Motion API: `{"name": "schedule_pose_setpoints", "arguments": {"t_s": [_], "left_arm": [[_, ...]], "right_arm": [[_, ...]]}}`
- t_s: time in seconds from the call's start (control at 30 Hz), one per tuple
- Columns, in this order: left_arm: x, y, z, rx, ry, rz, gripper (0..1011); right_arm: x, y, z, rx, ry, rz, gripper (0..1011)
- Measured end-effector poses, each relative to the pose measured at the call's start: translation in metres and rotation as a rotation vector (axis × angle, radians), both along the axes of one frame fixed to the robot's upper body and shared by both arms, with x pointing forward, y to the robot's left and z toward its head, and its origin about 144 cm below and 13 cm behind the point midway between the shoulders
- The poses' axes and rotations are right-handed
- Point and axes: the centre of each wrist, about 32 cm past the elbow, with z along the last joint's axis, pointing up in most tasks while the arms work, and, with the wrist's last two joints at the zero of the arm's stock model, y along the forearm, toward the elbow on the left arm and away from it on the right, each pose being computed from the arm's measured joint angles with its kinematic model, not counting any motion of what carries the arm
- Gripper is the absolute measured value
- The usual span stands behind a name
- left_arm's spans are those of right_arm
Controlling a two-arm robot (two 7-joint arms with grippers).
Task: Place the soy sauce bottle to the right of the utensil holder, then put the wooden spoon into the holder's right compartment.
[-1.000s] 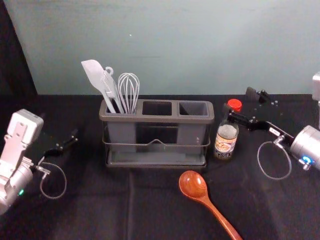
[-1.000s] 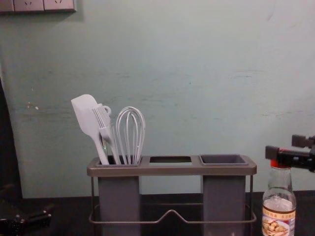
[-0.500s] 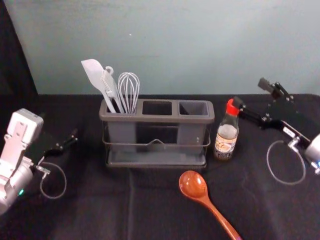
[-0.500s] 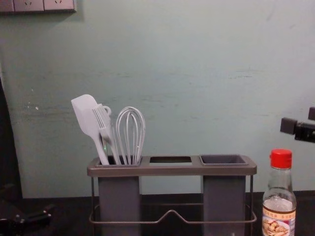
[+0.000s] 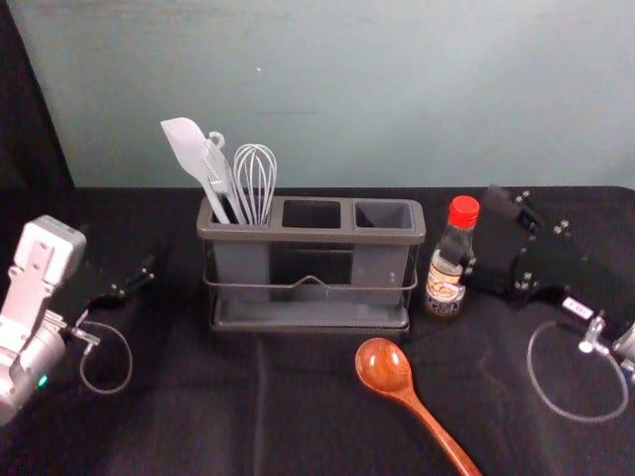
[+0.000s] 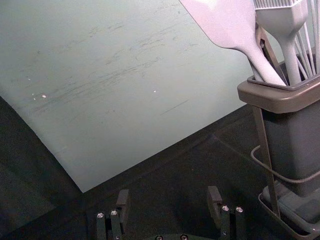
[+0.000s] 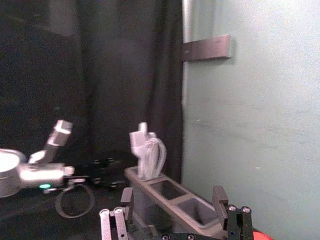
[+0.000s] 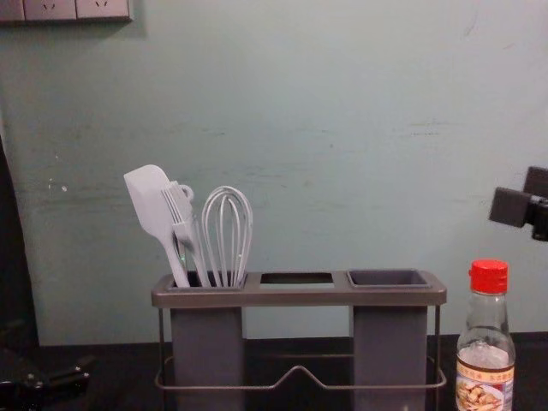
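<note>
The soy sauce bottle (image 5: 446, 278) stands upright just right of the utensil holder (image 5: 313, 235); its red cap (image 8: 489, 276) is uncovered in the chest view. My right gripper (image 5: 488, 238) is open and empty; the chest view has it above and to the right of the cap. In the right wrist view, the right gripper (image 7: 174, 197) has its fingers wide apart. The wooden spoon (image 5: 384, 367) lies in front of the holder, bowl toward it, handle toward the near right. My left gripper (image 5: 137, 282) is parked at the left; the left gripper (image 6: 169, 201) is open there.
White utensils, a spatula (image 5: 186, 149) and a whisk (image 5: 255, 183) among them, stand in the holder's left compartment. Its middle opening (image 5: 312, 214) and right compartment (image 5: 384, 215) hold nothing visible. A pale green wall (image 8: 342, 154) rises behind.
My right gripper has moved up and away from the bottle's cap, which one of its fingers was overlapping in the chest view. The bottle, the spoon and the left arm have stayed put.
</note>
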Motion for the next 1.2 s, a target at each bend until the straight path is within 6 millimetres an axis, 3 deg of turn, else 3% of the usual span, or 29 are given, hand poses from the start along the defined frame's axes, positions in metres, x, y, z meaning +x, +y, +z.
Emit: {"name": "schedule_pose_setpoints", "arguments": {"t_s": [0.17,0.4,0.77,1.2], "left_arm": [[0.000,0.000,0.000,0.000,0.000,0.000,1011],[0.000,0.000,0.000,0.000,0.000,0.000,1011],[0.000,0.000,0.000,0.000,0.000,0.000,1012],[0.000,0.000,0.000,0.000,0.000,0.000,1011]], "right_arm": [[-0.007,0.016,0.014,-0.065,0.088,0.036,1003],[-0.017,0.053,0.043,-0.258,0.345,0.001,1003],[-0.005,0.075,0.046,-0.382,0.613,-0.049,1003],[0.018,0.085,0.036,-0.571,0.712,-0.096,1003]]}}
